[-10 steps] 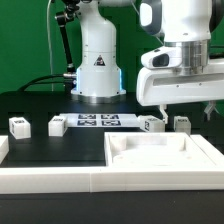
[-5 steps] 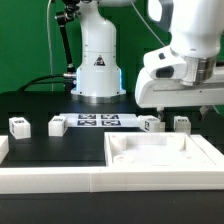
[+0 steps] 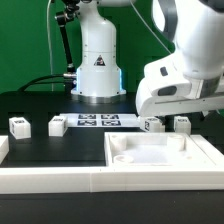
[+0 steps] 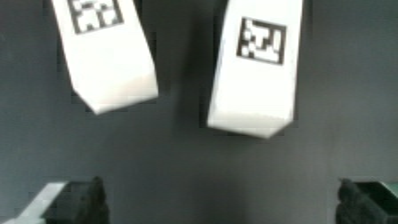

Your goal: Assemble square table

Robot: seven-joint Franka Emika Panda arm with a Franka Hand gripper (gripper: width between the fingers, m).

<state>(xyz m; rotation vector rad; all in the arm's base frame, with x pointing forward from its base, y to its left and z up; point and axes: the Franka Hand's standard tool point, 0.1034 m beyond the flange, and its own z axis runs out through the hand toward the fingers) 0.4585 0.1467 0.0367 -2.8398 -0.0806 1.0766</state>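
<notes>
Though outside wrist view, slab (image 3: pixel 190 150) lies flat

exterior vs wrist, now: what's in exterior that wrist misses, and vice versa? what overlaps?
Exterior only: square tabletop, marker board, long white rail, robot base, far-left leg block, second leg block.
Wrist only: gripper with jaws open and nothing between them; a close look at the tags on one tagged leg block and another tagged leg block beside it.
Both: the black table; probably those same two blocks, the third leg block and rightmost leg block under the arm.
</notes>
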